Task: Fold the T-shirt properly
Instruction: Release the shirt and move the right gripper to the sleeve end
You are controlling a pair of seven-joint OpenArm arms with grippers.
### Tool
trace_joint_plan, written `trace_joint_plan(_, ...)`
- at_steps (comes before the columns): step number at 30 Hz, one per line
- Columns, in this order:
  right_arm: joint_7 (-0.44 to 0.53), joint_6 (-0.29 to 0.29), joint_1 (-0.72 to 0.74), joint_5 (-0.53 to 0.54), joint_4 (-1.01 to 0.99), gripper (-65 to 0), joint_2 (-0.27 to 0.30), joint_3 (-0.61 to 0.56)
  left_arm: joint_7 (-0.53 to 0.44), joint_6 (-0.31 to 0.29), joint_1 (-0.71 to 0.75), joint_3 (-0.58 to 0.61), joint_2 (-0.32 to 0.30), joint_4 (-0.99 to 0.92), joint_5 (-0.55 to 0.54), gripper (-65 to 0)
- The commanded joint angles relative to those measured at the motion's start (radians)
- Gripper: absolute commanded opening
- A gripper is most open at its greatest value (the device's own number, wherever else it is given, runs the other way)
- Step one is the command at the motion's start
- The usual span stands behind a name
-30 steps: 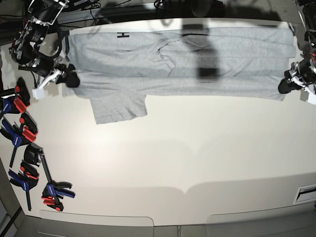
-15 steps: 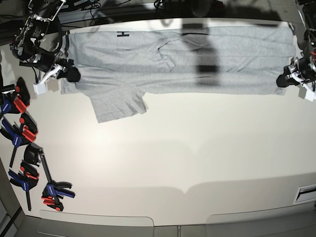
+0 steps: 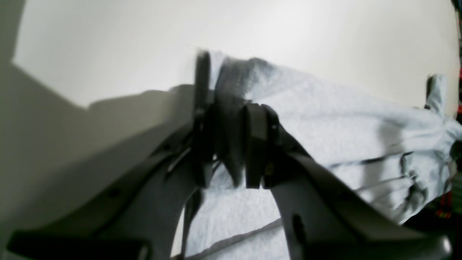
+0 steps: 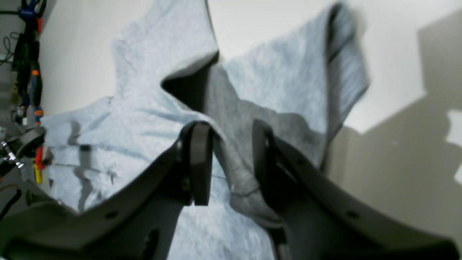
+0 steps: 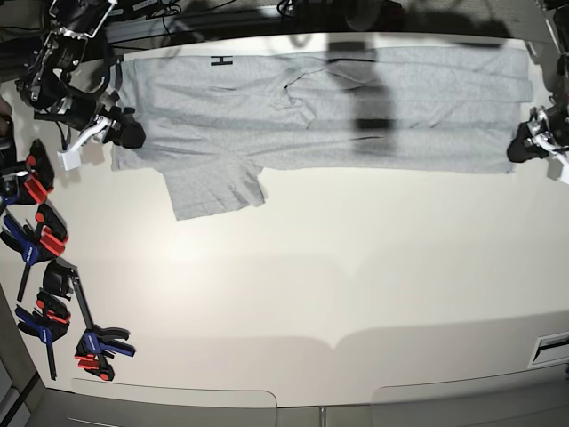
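Note:
The light grey T-shirt (image 5: 356, 107) lies flat along the table's far edge, folded lengthwise, with one sleeve (image 5: 213, 191) sticking out toward the front and black lettering (image 5: 220, 60) at the back left. My right gripper (image 5: 124, 133) is at its left front corner. In the right wrist view that gripper (image 4: 231, 144) is open, and a loose fold of the T-shirt (image 4: 151, 108) stands between its fingers. At the shirt's right front corner my left gripper (image 5: 520, 149) is also open (image 3: 223, 108), straddling the hem of the T-shirt (image 3: 325, 119).
Several blue, red and black clamps (image 5: 40, 240) lie along the left edge, with one more (image 5: 98, 342) near the front left. The cream table (image 5: 311, 285) stretches forward of the shirt. Cables run behind the far edge.
Both grippers were shut on the shirt's front corners and have now opened. The front edge has settled flat and shifted slightly toward the back.

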Motion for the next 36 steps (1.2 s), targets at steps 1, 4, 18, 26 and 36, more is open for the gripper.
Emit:
trace_joint_plan(1, 0.023, 0.009, 0.027, 0.034, 0.018, -47.4, 0.03, 0.018, -0.013, -0.009, -0.014, -0.009, -0.044, 0.025, -0.041, -51.4)
trace_joint_plan(4, 0.023, 0.009, 0.074, 0.032, 0.018, -47.4, 0.036, 0.06, -0.013, -0.009, -0.016, -0.009, -0.077, 0.049, -0.057, -51.2)
trace_joint_plan(18, 0.18, 0.009, 0.273, -0.2, 0.017, -47.4, -0.023, 0.022, -0.074, -0.009, -0.023, -0.048, -0.109, 0.185, -0.033, -36.3)
trace_joint_plan(26, 0.346, -0.054, 0.273, -0.454, 0.013, -42.1, -0.14, -0.142, -0.092, -0.009, -0.022, -0.054, -0.11, 0.186, 0.001, -36.3)
trace_joint_plan(36, 0.48, -0.207, 0.273, -0.673, 0.013, -35.9, -0.22, -0.191, -0.092, -0.009, -0.022, -0.054, -0.11, 0.186, 0.001, -36.3)
